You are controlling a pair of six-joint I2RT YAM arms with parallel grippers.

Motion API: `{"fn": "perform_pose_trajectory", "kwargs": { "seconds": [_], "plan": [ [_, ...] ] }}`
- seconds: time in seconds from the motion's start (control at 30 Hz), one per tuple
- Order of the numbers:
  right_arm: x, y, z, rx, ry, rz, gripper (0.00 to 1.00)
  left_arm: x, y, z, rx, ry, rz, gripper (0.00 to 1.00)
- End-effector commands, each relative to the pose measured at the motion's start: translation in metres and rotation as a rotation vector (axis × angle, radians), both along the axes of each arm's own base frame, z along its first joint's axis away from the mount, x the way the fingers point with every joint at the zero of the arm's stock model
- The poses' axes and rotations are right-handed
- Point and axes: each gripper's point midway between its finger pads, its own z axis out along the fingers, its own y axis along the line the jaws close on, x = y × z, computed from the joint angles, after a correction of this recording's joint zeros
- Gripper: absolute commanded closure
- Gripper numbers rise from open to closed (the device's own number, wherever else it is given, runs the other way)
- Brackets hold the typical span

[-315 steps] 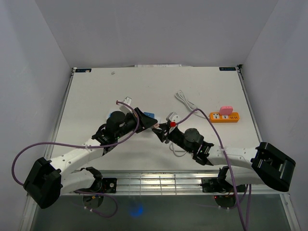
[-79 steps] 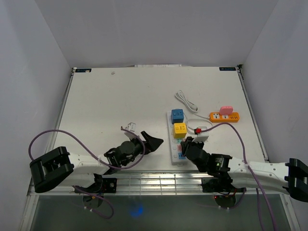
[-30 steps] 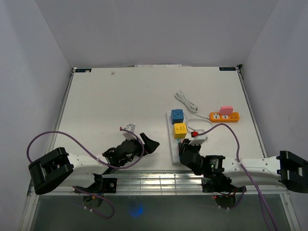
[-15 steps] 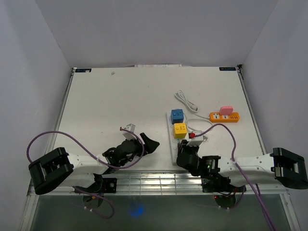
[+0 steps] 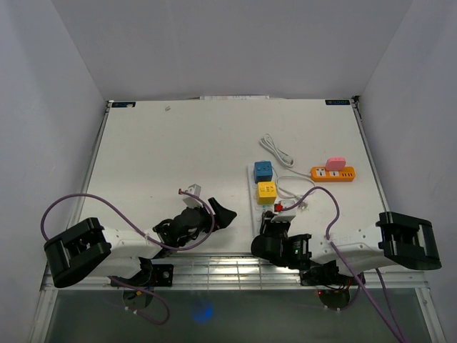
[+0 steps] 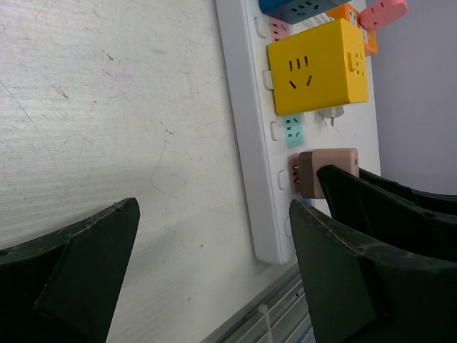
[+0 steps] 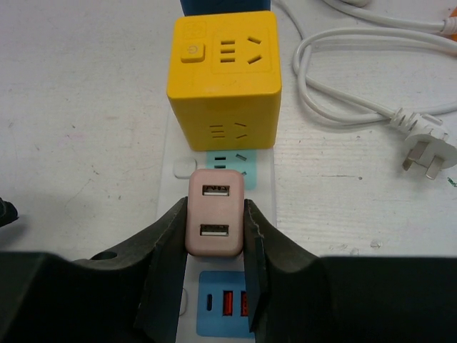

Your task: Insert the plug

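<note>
Plug [image 7: 214, 213] prongs toward power strip [image 6: 246, 143], long axis along strip; right fingers [image 7: 166, 259] clamp it; left fingers [image 6: 343, 264] spread

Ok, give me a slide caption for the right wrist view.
Right gripper holds a pink USB charger at the white power strip, beside the yellow cube adapter.

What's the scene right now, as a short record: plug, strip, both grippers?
plug: pink plug, upright over the strip, near side of the yellow cube
seated: cannot tell
strip: white strip, flat on the table, yellow cube plugged in
right gripper: right gripper shut on the plug, one finger on each side
left gripper: left gripper open, holding nothing, low beside the strip
cable: loose white cable right of the strip, its end unplugged
</note>
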Motion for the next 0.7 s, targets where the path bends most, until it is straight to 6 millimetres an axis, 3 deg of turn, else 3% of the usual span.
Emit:
{"fn": "perform_pose_trajectory", "kwargs": {
  "seconds": [0.0, 0.23, 0.67],
  "plan": [
    [-0.012, -0.025, -0.038, -0.179, 0.083, 0.01, 0.92, 0.006, -0.009, 0.016, -0.03, -0.028, -0.008, 0.03],
    [-0.018, -0.022, -0.049, -0.229, 0.122, 0.015, 0.92, 0.005, -0.012, 0.014, -0.028, -0.023, -0.016, 0.03],
    [-0.035, -0.001, -0.065, -0.258, 0.25, 0.204, 0.92, 0.005, -0.014, 0.019, -0.036, -0.033, -0.028, 0.03]
  ]
}}
